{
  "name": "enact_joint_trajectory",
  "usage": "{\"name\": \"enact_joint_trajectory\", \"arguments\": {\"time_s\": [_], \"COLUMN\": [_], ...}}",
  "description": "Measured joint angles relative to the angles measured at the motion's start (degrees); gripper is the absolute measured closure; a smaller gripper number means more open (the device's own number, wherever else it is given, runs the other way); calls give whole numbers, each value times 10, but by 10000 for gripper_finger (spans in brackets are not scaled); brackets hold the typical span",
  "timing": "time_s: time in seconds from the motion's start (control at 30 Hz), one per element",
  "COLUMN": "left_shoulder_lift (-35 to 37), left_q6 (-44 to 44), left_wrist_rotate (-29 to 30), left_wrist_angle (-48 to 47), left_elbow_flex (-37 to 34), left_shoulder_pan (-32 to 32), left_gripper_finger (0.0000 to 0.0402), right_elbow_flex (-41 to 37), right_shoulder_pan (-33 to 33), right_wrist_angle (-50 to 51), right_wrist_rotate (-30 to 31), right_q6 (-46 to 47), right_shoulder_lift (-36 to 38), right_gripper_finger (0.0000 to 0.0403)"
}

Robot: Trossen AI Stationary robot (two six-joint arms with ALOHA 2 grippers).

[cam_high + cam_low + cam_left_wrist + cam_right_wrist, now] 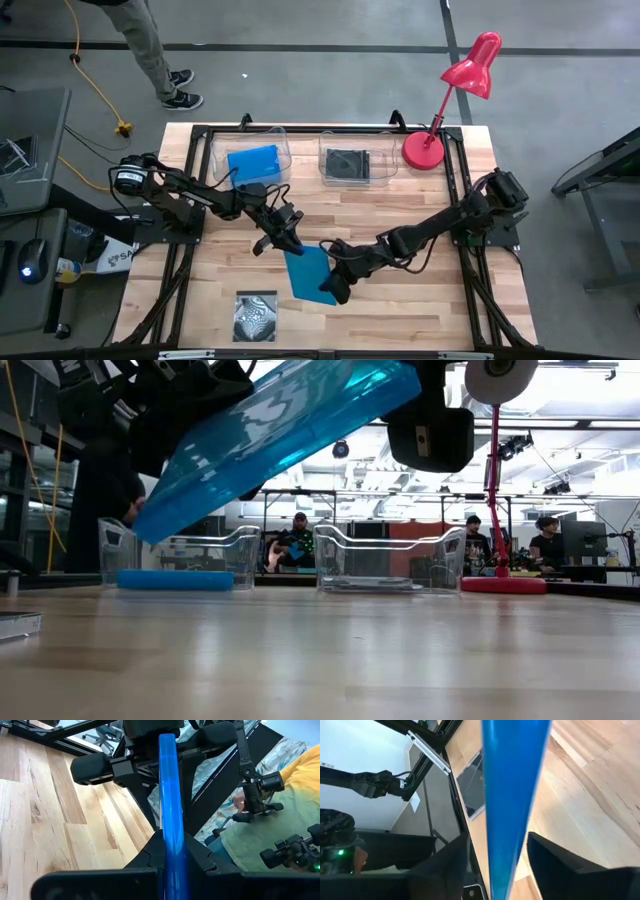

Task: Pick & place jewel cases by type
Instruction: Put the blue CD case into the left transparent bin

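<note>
Left gripper on blue case [308, 273]

Blue jewel case [308, 274] gripped by left end effector [287, 243], right end effector [331, 288] letting go.

Left arm: reaches from the surface's left edge toward its middle, elbow bent
Left hand [283, 243]: raised off the surface, fingers clamped on one end of the blue jewel case [309, 272]
Right arm: stretches in from the right edge, angled low toward the middle
Right hand [332, 287]: fingers opening around the same case's opposite end
</note>
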State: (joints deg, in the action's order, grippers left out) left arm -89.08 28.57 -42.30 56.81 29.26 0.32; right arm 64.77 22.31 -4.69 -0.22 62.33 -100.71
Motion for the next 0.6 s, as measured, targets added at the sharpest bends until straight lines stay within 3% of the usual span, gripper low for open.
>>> {"name": "enact_joint_trajectory", "arguments": {"time_s": [0.27, 0.6], "left_shoulder_lift": [0, 0], "left_q6": [-1, -1], "left_wrist_rotate": [0, 2], "left_wrist_angle": [0, 1], "left_elbow_flex": [0, 0], "left_shoulder_pan": [0, 0], "left_gripper_finger": [382, 382], "right_elbow_flex": [0, 0], "right_shoulder_pan": [-10, -32], "right_wrist_angle": [3, 79], "right_wrist_rotate": [-35, -18], "right_q6": [-19, -72], "right_shoulder_lift": [14, 106], "right_gripper_finger": [165, 159]}}
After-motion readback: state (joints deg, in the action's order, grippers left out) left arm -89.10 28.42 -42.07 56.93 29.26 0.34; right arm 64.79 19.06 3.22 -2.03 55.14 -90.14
